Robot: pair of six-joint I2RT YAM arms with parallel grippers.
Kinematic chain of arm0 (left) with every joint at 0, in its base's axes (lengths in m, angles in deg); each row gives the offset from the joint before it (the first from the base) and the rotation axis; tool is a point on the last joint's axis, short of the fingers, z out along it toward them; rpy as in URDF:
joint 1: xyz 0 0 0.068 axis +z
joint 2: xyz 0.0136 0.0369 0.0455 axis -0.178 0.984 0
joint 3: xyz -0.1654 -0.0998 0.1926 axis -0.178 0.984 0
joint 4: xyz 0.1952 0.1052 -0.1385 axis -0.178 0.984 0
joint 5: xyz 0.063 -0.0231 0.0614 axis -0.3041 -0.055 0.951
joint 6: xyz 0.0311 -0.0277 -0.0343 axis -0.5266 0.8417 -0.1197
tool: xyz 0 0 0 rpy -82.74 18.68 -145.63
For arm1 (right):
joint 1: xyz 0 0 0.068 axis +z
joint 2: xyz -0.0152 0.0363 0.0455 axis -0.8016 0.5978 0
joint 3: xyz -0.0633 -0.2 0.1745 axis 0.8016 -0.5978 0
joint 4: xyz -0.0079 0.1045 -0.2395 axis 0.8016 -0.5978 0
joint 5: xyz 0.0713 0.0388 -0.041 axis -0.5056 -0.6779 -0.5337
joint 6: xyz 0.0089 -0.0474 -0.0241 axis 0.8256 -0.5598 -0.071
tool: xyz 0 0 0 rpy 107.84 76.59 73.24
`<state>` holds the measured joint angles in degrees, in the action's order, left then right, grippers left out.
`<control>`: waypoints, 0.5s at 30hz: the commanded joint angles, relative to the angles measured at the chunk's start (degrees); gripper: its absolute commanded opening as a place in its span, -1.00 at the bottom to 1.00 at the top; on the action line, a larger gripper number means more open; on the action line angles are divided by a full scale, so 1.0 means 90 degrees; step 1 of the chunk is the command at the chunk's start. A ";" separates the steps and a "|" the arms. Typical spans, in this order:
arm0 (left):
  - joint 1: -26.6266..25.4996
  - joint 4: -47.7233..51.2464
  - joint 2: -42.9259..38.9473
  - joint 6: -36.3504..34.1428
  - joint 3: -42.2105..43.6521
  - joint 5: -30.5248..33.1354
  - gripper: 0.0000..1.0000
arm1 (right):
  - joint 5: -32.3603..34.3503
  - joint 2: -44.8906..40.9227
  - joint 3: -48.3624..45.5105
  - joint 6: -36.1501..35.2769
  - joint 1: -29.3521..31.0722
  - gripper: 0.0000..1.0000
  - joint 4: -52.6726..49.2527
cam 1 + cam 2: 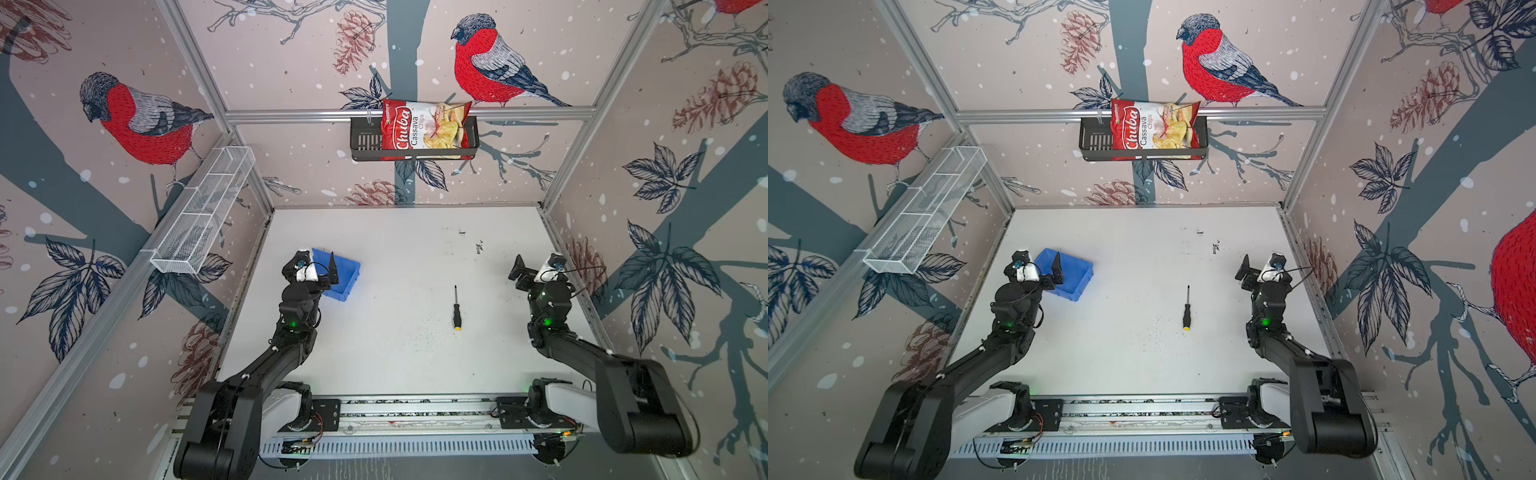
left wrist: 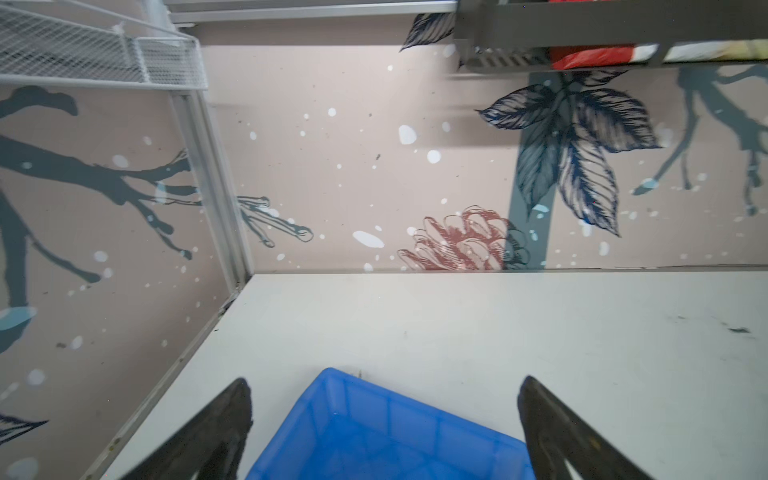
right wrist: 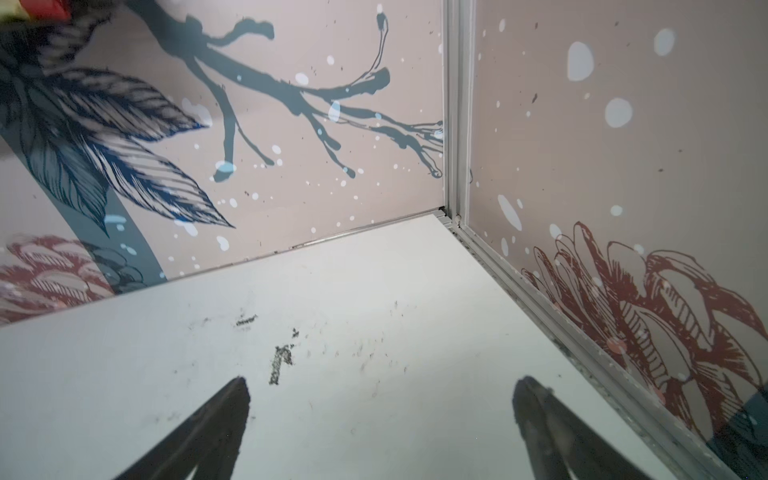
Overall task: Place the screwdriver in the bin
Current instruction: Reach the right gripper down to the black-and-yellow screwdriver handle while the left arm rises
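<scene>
Bullfinch-and-pinecone wallpaper [image 1: 291,75] encloses a scuffed white tabletop [image 1: 395,257].

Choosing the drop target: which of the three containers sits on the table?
The blue bin rests on the table; the white mesh basket and black shelf basket hang higher up.

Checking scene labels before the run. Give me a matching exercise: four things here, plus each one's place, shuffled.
Things:
1. screwdriver
2. bin
3. chips bag
4. wire basket

Places:
A. in the black shelf on the back wall
B. hung high on the left side
C. lying flat on the table, between the two arms
D. standing on the table at its left side

Pairs: 1-C, 2-D, 3-A, 4-B
</scene>
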<state>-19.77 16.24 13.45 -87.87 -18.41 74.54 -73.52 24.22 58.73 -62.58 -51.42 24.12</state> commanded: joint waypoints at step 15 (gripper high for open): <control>-0.1391 0.3621 -0.0748 -0.1455 -0.1827 -0.3623 0.98 | 0.0610 -0.2732 0.0675 0.2310 0.1697 0.99 -0.4567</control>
<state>-31.29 42.01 7.14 -93.09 -33.40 51.73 -69.00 0.46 64.08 -46.62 -38.72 -10.46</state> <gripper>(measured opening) 0.988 0.995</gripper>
